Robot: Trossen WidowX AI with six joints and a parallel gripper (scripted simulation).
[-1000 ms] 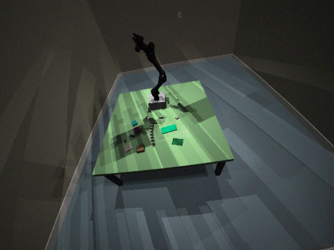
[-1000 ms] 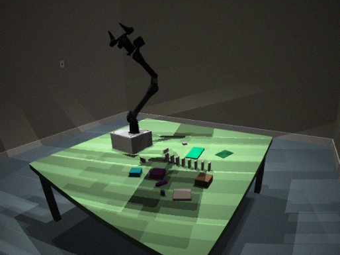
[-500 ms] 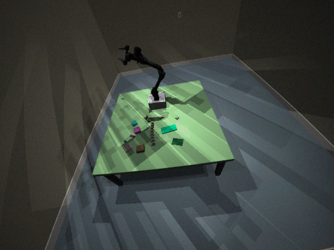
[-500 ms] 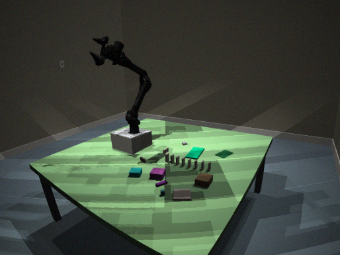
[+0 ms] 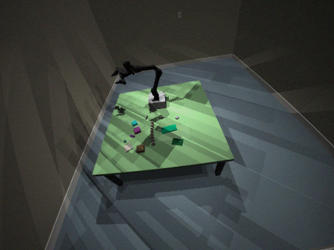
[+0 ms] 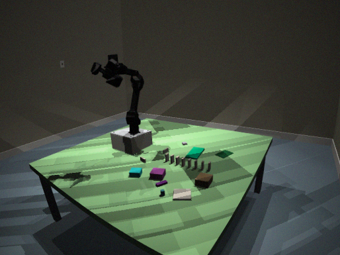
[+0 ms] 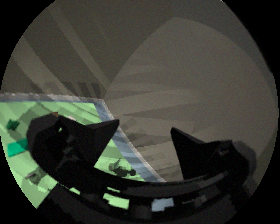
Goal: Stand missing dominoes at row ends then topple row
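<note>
A straight row of several standing dominoes [image 5: 153,143] [image 6: 189,163] runs away from the arm's base, evenly spaced. One loose domino [image 5: 146,117] [image 6: 143,159] lies between the base and the cyan block. Another loose domino [image 5: 161,117] [image 6: 165,151] lies near the base end of the row. My gripper [image 5: 114,78] [image 6: 103,76] [image 7: 145,126] is wide open and empty. It is high above the table's left side in the top view, well away from the dominoes. In the wrist view the row cannot be made out.
A cyan block [image 5: 134,123] [image 6: 135,172], magenta block [image 5: 137,130] [image 6: 157,173], purple bar [image 5: 132,136] [image 6: 161,183], brown block [image 5: 140,148] [image 6: 204,180] and pale plate [image 5: 128,147] [image 6: 182,194] lie on one side. A teal plate [image 5: 169,128] [image 6: 195,152] and dark green piece [image 5: 177,141] [image 6: 224,153] lie opposite.
</note>
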